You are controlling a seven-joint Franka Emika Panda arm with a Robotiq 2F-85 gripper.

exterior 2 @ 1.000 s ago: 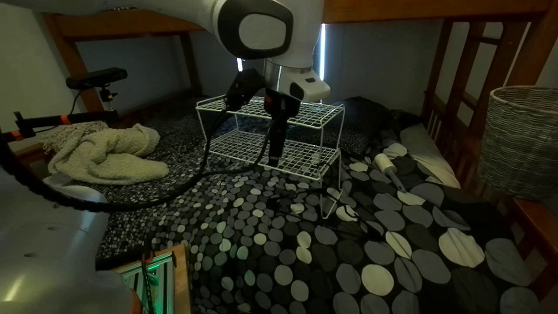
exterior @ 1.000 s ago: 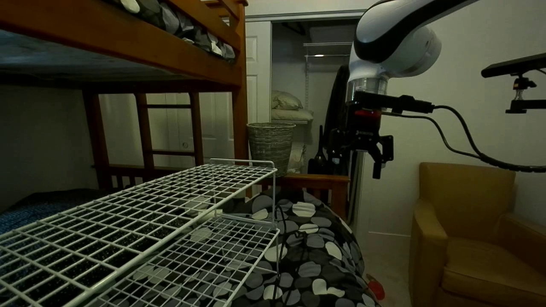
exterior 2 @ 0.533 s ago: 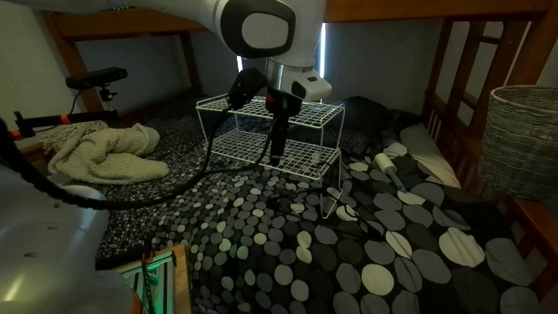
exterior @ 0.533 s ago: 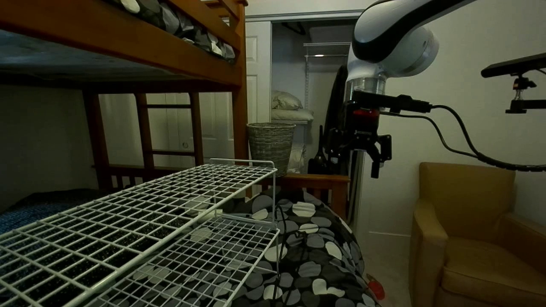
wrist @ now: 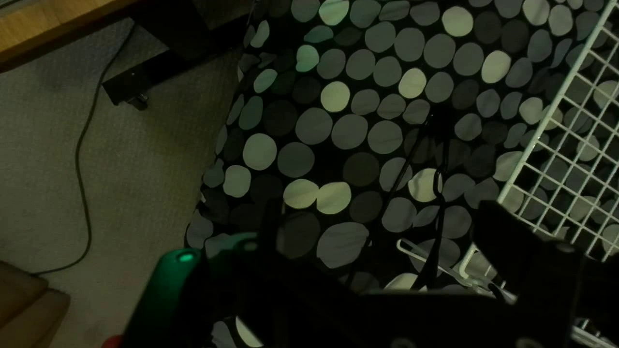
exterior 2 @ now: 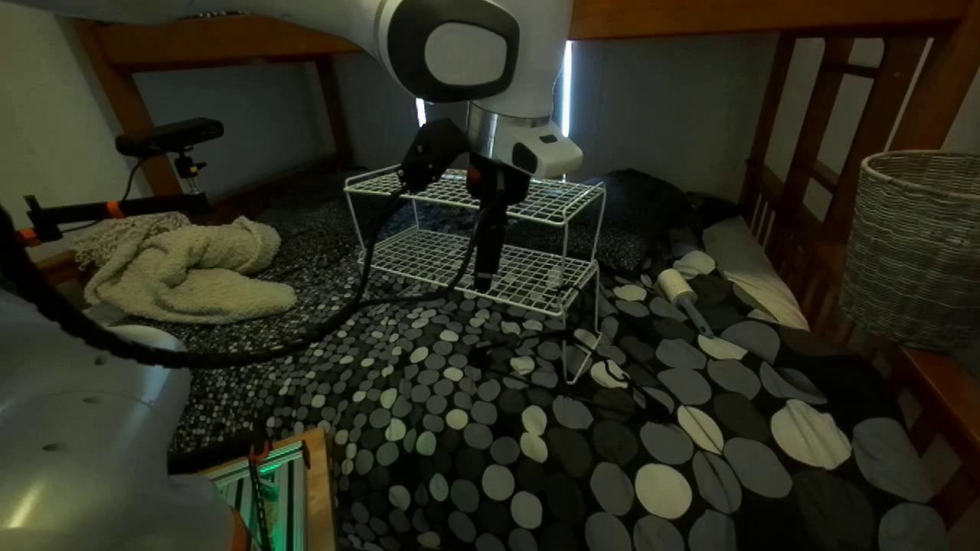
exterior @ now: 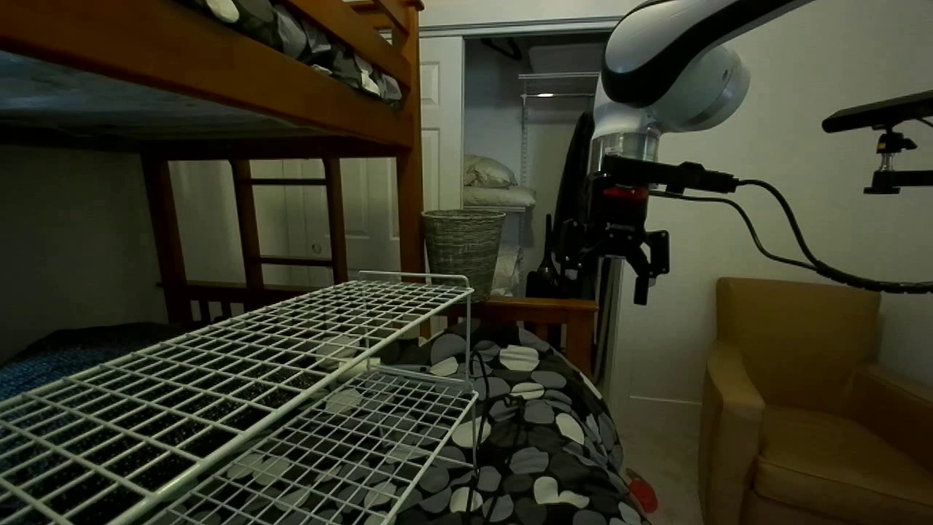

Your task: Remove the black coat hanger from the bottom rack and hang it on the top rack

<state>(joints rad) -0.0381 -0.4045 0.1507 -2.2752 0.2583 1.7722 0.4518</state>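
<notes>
Dotted duvet fills the bottom centre and lower right in an exterior view. Black coat hanger sits by the right end of the bottom rack, rods dropping toward the duvet; can't tell if they touch it.

Risks: thin black rods on dark cloth, low contrast. Easy to misjudge depth, so likely a miss or a pinch of duvet. Hook could snag the wire on the pull and drag or tip the rack, since soft bedding probably gives poor footing. Going for the hook, the gripper could clip the top rack just above. Slack cable might catch a corner too.

Pose: arm enters from upper right in an exterior view, wrist vertical, gripper pointing straight down, well apart from hanger. Fingers spread wide, nothing between them. My read: pre-grasp, needs to go across and down.
</notes>
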